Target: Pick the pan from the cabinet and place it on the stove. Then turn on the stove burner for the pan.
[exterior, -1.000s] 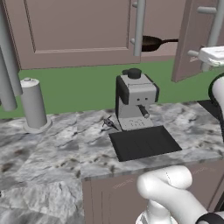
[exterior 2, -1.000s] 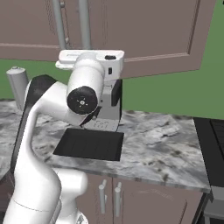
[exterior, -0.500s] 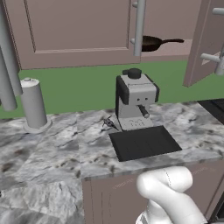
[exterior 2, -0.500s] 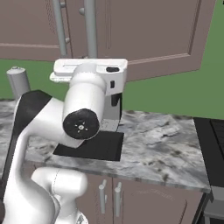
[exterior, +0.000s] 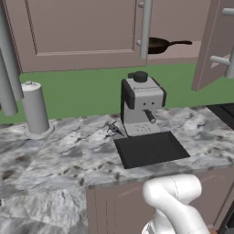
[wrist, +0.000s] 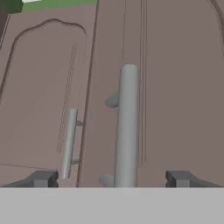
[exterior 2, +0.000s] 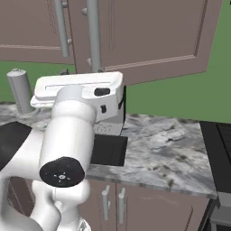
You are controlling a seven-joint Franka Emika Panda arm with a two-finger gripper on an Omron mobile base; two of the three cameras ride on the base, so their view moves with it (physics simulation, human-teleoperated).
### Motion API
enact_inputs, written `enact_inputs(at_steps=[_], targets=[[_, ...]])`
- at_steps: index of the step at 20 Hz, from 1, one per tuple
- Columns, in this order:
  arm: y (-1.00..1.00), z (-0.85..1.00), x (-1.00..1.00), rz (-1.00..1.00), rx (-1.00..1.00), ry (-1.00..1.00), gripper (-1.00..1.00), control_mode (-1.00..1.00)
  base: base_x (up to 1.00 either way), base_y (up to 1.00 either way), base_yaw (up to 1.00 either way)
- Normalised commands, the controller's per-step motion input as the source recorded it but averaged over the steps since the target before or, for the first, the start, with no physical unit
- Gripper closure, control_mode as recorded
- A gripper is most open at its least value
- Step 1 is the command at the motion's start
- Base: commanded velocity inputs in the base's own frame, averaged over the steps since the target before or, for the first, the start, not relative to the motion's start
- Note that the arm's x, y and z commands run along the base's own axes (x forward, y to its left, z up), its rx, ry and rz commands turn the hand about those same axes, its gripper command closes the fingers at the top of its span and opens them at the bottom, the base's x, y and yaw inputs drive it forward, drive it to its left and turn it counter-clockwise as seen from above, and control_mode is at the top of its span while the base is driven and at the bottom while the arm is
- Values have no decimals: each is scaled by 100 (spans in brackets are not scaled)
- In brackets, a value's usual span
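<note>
While the pan point(exterior: 157, 45) sits on the cabinet point(exterior: 82, 32) shelf, visible through the gap beside a swung-out door point(exterior: 215, 43), the tool point(wrist: 111, 179) faces a panelled door front with its 2 fingertips point(wrist: 43, 178) spread wide and nothing between them. A long grey bar handle point(wrist: 127, 127) runs up the middle of the hand view, lined up between the fingertips, and a 2nd, thinner-looking bar handle point(wrist: 68, 142) lies off to one side. Judging by this, the step in hand is backing away from the opened door so the pan can be reached. To do it well, the tool should stay open, back clear of the nearer bar, and move round the open door to the pan. The coffee machine point(exterior: 141, 103) on the marble bench point(exterior: 55, 160) stands below the shelf, so any reach for the pan should come in above it. The pan's long handle points toward the open door, a good place to grasp it. The stove point(exterior 2: 219, 149) lies at the bench's far right end.
</note>
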Motion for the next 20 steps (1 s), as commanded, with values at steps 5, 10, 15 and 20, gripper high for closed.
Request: enact_inputs(at_steps=[5,10,15,20], targets=[[62,-1,-82,-7,-15,-1,-100,-100,0,0,0],[95,-6,-44,-14,-22,3,-100,-100,0,0,0],[100,-9,-1,-20,-25,10,-100,-100,0,0,0],[99,-12,48,-21,-29,8,-100,-100,0,0,0]])
